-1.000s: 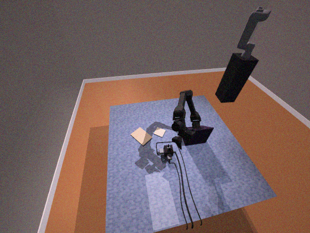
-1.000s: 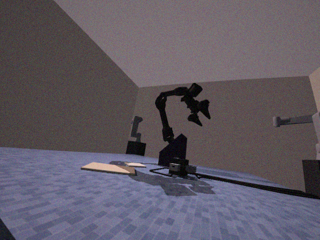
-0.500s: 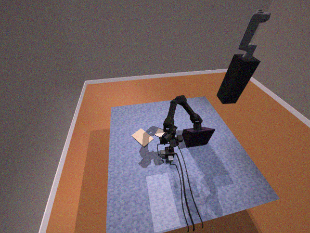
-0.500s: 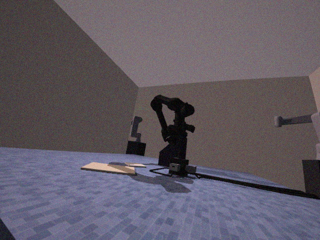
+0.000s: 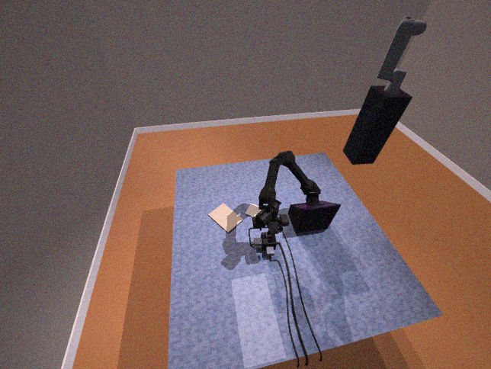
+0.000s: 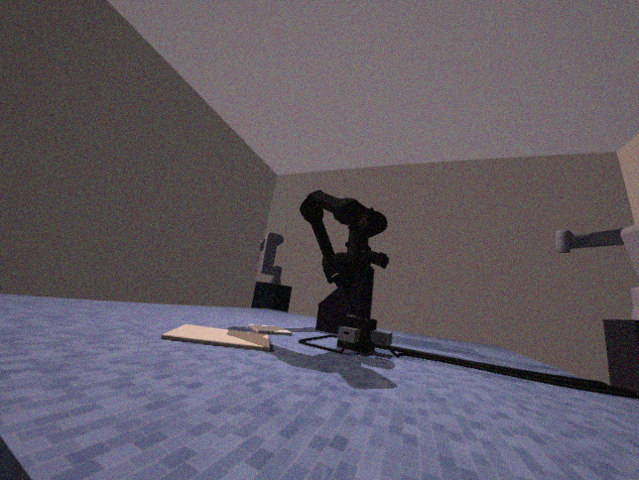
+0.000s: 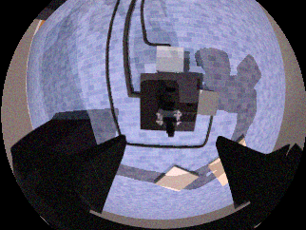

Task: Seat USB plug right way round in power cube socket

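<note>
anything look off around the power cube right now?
Mostly tidy. The USB plug stands proud of the power cube's top socket rather than flush; its orientation is too small to tell. Gripper hangs above it, jaws wide and empty. Two tan cards lie flat beside the cube, cables trail off the mat.

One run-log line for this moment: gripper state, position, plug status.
gripper: open, holding nothing | position: above power cube | USB plug: in top socket, not yet gripped | cards: flat on mat beside cube
</note>
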Robot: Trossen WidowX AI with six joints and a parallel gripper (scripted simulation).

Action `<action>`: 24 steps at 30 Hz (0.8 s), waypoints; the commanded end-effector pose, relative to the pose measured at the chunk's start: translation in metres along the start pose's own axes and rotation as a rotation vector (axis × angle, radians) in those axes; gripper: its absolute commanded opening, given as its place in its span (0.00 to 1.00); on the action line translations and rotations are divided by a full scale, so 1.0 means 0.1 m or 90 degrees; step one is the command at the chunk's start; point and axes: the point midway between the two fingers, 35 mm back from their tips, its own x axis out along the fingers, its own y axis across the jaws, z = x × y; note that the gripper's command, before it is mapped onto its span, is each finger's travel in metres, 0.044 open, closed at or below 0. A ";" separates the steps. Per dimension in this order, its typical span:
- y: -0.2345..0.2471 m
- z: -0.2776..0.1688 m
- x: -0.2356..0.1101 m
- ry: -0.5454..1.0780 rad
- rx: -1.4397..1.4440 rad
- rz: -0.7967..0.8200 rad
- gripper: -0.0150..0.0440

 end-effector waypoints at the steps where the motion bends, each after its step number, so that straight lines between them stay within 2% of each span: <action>1: 0.01 -0.01 0.06 0.004 -0.003 0.003 1.00; 24: 0.01 -0.02 0.22 0.004 -0.003 0.003 1.00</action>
